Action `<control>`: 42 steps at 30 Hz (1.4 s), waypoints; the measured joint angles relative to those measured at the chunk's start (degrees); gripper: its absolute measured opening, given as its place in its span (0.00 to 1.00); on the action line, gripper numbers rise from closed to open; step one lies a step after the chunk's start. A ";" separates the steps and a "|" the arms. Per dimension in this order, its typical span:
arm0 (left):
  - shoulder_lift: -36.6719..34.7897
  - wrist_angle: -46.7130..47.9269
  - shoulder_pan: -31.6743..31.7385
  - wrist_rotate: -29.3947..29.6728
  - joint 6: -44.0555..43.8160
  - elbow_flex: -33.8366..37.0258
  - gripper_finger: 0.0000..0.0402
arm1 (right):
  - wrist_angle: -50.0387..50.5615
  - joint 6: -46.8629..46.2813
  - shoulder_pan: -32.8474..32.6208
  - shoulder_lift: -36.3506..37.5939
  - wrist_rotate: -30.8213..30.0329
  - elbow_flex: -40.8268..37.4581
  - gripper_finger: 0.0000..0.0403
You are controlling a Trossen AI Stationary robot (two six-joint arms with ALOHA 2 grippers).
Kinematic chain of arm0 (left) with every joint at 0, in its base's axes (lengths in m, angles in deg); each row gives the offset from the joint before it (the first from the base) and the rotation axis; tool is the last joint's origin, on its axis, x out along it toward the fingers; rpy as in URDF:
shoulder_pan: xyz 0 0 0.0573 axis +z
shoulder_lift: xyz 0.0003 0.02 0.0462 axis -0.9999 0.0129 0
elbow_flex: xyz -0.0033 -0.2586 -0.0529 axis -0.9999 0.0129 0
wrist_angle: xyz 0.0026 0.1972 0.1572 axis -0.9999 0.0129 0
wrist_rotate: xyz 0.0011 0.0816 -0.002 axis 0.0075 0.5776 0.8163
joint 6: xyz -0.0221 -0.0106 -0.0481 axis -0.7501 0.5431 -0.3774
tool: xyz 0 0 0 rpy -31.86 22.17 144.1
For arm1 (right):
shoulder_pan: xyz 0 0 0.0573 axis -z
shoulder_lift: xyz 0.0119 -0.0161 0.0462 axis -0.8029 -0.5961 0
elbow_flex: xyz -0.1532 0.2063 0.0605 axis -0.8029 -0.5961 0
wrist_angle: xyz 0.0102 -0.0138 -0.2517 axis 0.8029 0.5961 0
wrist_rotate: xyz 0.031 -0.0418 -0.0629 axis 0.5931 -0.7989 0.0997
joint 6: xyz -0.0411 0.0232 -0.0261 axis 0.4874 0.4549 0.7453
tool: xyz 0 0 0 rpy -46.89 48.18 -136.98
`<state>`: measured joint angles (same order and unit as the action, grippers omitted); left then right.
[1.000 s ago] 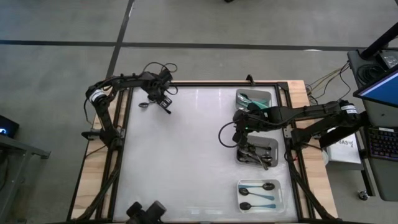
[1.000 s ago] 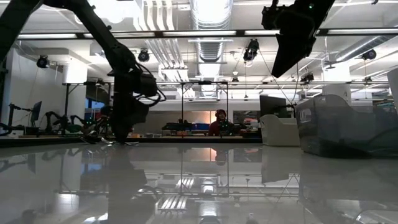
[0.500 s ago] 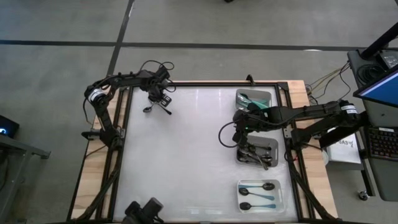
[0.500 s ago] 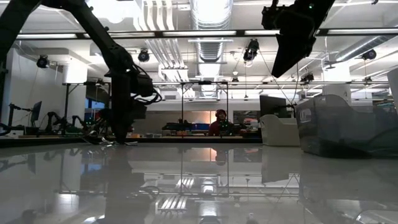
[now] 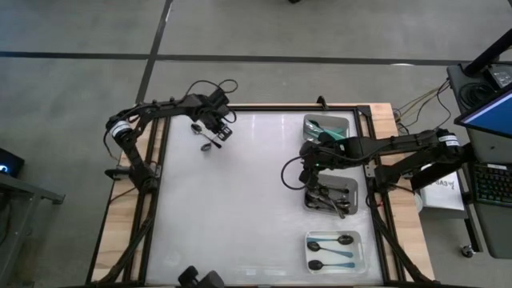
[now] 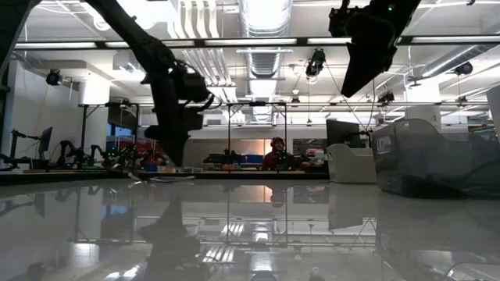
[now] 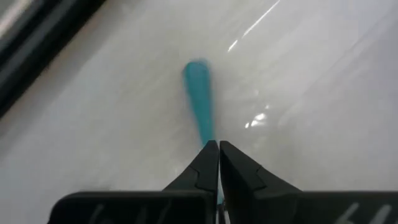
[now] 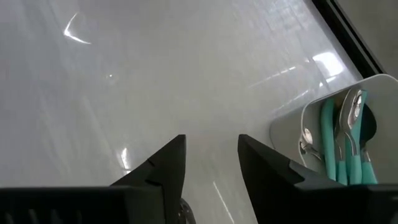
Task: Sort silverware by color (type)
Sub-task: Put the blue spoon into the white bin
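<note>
**Left claw is above a teal-handled spoon**

Your left gripper [image 7: 218, 163] is shut and empty above the slim teal plastic handle of a small spoon [image 7: 199, 93], near the bench's far left corner, handle pointing forward. Your right gripper [image 8: 210, 163] waits, fingers spread and empty, beside the grey rectangular tray [image 8: 309, 122] of teal-handled spoons at the right edge.

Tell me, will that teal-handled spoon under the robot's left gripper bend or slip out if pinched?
Probably no bending: the teal-handled spoon lies straight on the table beneath the left gripper, so it looks stiff. It might swing or slip, since the jaws would pinch only a thin, smooth handle. It seems light, but the gripper isn't holding it now.
</note>
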<state>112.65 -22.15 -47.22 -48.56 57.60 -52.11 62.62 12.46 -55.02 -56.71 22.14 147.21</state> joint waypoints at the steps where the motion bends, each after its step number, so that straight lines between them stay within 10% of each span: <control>1: -0.46 -0.88 -0.85 -0.06 -0.20 -0.02 0.01 | -0.03 0.00 0.00 0.00 0.00 -0.01 0.35; 20: -0.95 -0.33 -5.79 2.50 4.11 -0.09 0.00 | -0.98 -0.01 0.00 0.00 -0.02 -2.35 0.35; 42: 5.73 1.07 -4.95 6.33 4.81 -0.24 0.26 | -1.09 0.00 0.00 0.00 -0.02 -2.41 0.35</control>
<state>118.38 -21.08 -52.17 -42.23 62.41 -52.35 61.52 12.46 -55.02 -56.71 22.12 144.80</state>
